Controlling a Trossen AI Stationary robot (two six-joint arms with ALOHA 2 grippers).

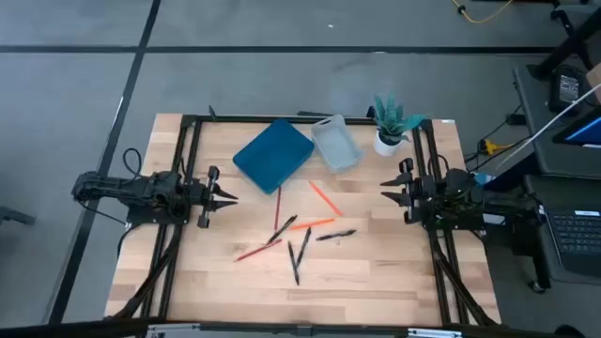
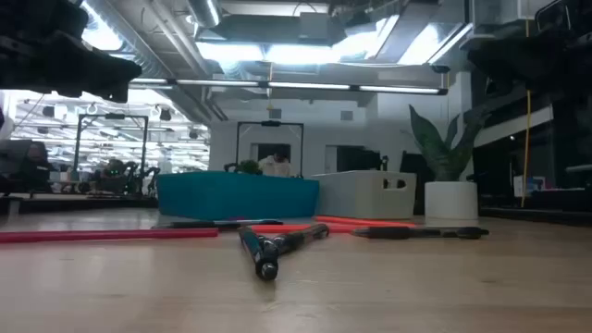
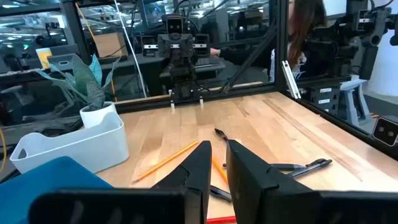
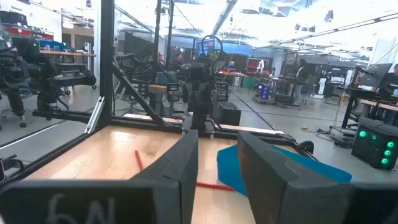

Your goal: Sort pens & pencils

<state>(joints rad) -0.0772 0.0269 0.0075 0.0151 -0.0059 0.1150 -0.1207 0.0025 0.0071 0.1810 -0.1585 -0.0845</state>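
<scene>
Several black pens (image 1: 299,253) and red and orange pencils (image 1: 324,197) lie scattered flat on the wooden table's middle, some crossing each other; one pen (image 2: 262,252) points toward the low camera. A pen (image 3: 308,166) and an orange pencil (image 3: 165,160) show in the left wrist view. My left gripper (image 1: 233,196) hovers at the table's left side, open, fingers (image 3: 199,163) apart. My right gripper (image 1: 383,192) hovers at the right side, open, with a gap between its fingers (image 4: 186,155). Neither touches anything.
A blue tray (image 1: 273,155) and a white bin (image 1: 335,144) sit at the table's far middle, a potted plant (image 1: 391,124) at the far right corner. A black frame (image 1: 191,150) runs along the table's sides. A red pencil (image 4: 138,160) lies before the blue tray (image 4: 286,165).
</scene>
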